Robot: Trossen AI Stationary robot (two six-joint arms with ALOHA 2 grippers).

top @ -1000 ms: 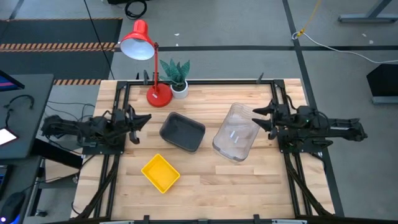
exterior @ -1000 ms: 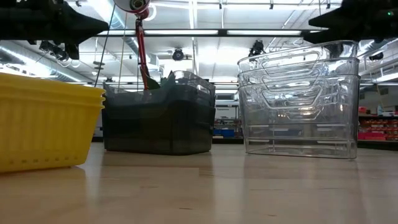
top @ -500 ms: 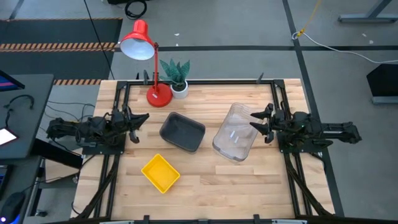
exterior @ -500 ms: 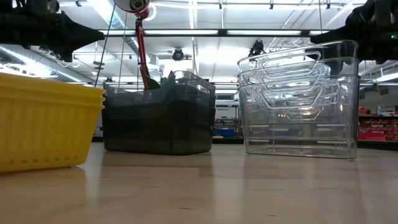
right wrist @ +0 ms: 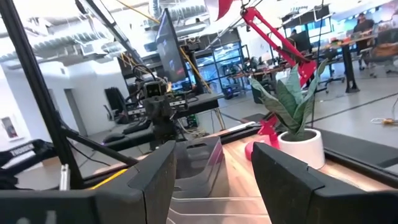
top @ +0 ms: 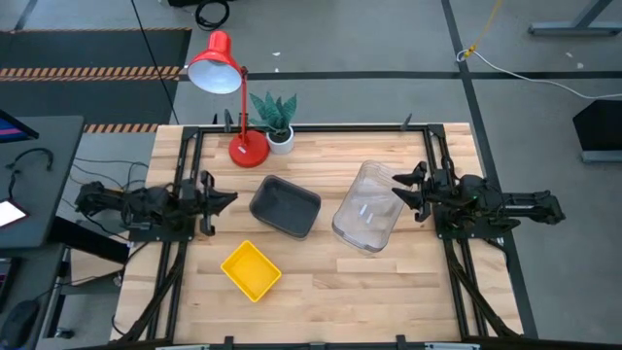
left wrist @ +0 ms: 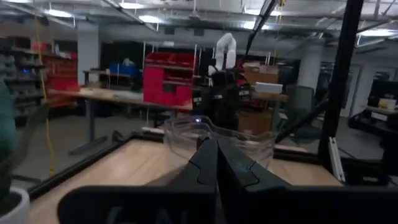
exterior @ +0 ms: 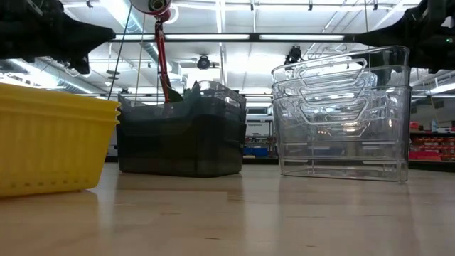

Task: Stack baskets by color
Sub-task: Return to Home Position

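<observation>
Three stacks of baskets rest on their bottoms on the wooden table. The yellow baskets [top: 252, 269] [exterior: 53, 139] sit near the front left. The dark grey baskets [top: 285, 205] [exterior: 181, 135] sit in the middle. The clear baskets [top: 369, 207] [exterior: 341, 114] sit nested to their right. My left gripper [top: 228, 199] [left wrist: 216, 165] hovers shut and empty, left of the grey stack. My right gripper [top: 397, 190] [right wrist: 214, 171] hovers open and empty by the clear stack's right edge, above table height.
A red desk lamp [top: 233, 97] and a small potted plant [top: 277, 122] stand at the table's far edge. Black frame rails [top: 185, 165] run along the left and right sides under each arm. Bare wood lies along the near edge [top: 369, 292].
Both grippers have sunk a little. The left one has also swung slightly toward the table's near edge. The right gripper has not moved sideways. The basket stacks have stayed put.
</observation>
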